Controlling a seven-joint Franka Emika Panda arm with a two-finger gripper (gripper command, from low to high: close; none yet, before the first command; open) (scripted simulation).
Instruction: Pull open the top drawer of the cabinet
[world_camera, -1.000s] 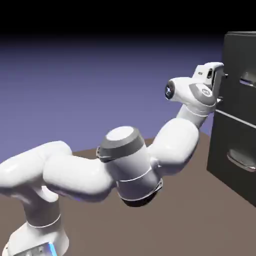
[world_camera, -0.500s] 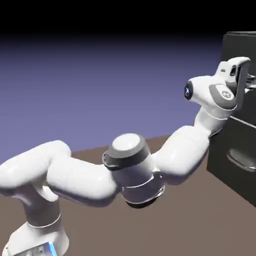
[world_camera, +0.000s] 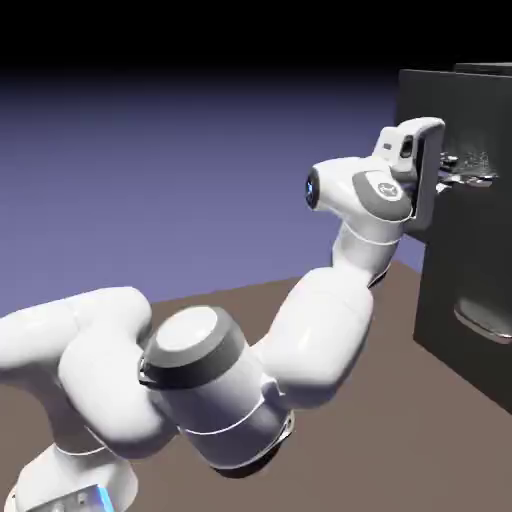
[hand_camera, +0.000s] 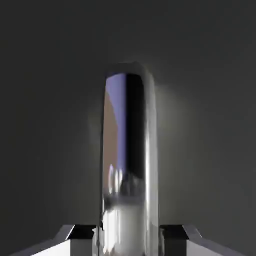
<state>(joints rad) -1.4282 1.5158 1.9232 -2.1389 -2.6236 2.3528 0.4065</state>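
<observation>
end effector (world_camera: 452, 178): mine, closed tight on the top drawer's handle (world_camera: 468, 170); the grip shows in the hand view, handle bar (hand_camera: 129, 165) upright between my two grey fingertips (hand_camera: 75, 239), which press it from both sides.
top drawer (world_camera: 418, 120): upper right of exterior view, upper front of the cabinet; its dark grey front stands out toward me from the cabinet body, so it's partly open.
handle: curved, silver-grey, shiny; reflects blue-violet and brown in the hand view, fills the middle of that view.
cabinet (world_camera: 470, 290): tall, boxy, nearly black, at the exterior view's right edge, standing on the tabletop (world_camera: 400, 440).
lower drawer (world_camera: 450, 320): below the top one, flush with the cabinet; its own silvery handle (world_camera: 482, 325) is untouched, well apart from my end effector.
arm (world_camera: 300, 340): white, rises from lower left, elbow bent low over the tabletop, forearm climbs to the right up to the drawer.
wrist (world_camera: 365, 192): white with grey cap, level with the top drawer, hand pointing right at the drawer front.
tabletop: brown, plain.
backdrop (world_camera: 180, 170): blue-violet, fading to black at top.
</observation>
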